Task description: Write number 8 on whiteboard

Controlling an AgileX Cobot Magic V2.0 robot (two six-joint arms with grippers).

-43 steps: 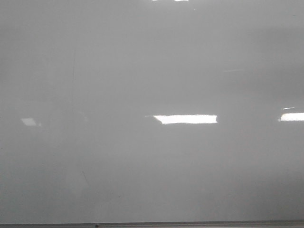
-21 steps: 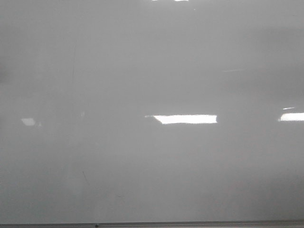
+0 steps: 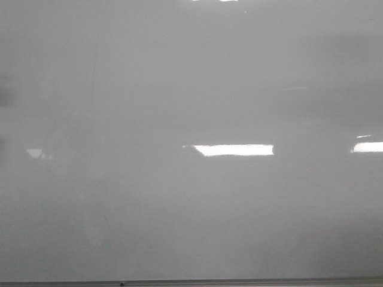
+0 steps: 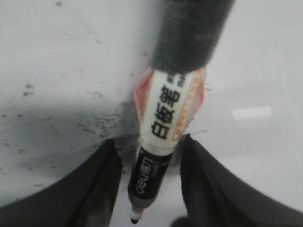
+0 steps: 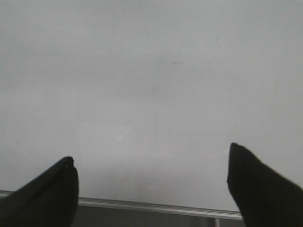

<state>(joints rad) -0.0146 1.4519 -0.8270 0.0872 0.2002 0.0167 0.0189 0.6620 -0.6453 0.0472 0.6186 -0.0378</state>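
The whiteboard [image 3: 191,89] fills the front view, pale grey and glossy, with faint smudges. No number 8 shows on it in any view. Neither gripper shows in the front view. In the left wrist view, my left gripper [image 4: 149,189] is open, its dark fingers [image 4: 102,184] on either side of a white and black marker [image 4: 165,109] with a small gap on each side. The marker's bare tip [image 4: 135,220] points toward the wrist, and a dark grey sleeve [image 4: 189,33] covers its far end. My right gripper [image 5: 151,175] is open and empty over the whiteboard [image 5: 151,71].
Bright rectangular light reflections [image 3: 236,149] lie across the board. Its thin grey frame edge [image 3: 239,282] runs along the bottom of the front view and also shows in the right wrist view [image 5: 156,207]. Black smudges [image 4: 94,125] mark the pale surface under the marker.
A faint dark shadow has grown at the left edge of the front view and the small left reflection has dimmed. My left gripper has moved down and sideways and has partly closed.
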